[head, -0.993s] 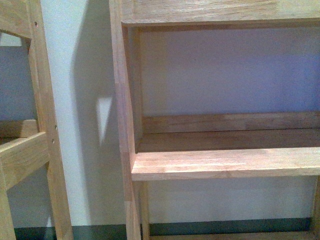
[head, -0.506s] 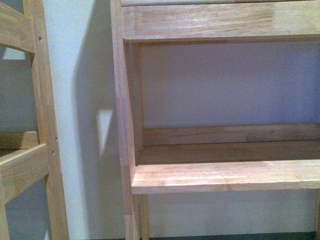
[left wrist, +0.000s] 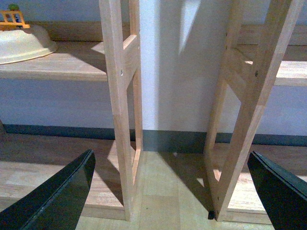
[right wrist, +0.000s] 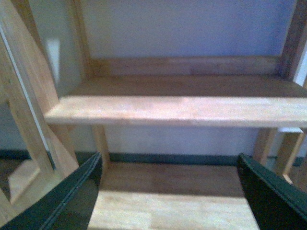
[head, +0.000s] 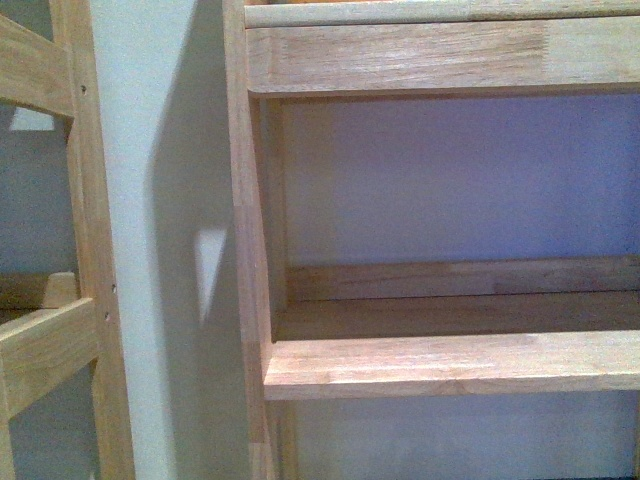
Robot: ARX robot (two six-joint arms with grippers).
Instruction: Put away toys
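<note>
A small toy is in view at the top left of my left wrist view. My left gripper [left wrist: 171, 154] is open, with nothing between its dark fingers [left wrist: 62, 196]. It hangs over the pale floor, facing the gap between two wooden shelf units [left wrist: 120, 96]. My right gripper [right wrist: 169, 158] is open too and holds nothing. It faces a bare wooden shelf board [right wrist: 182, 108] with a lower board beneath it. Neither arm shows in the front view, which takes in only wooden shelving [head: 450, 365] against a white wall.
A cream bowl [left wrist: 21, 43] sits on a shelf by the left unit, with a small orange toy [left wrist: 12, 18] behind it. Upright posts [left wrist: 249, 105] stand either side of the floor gap. A dark skirting strip [left wrist: 168, 139] runs along the wall.
In the front view the shelf boards have slid downward in the picture, so the camera has risen or tilted up. An upper shelf front now shows in full.
</note>
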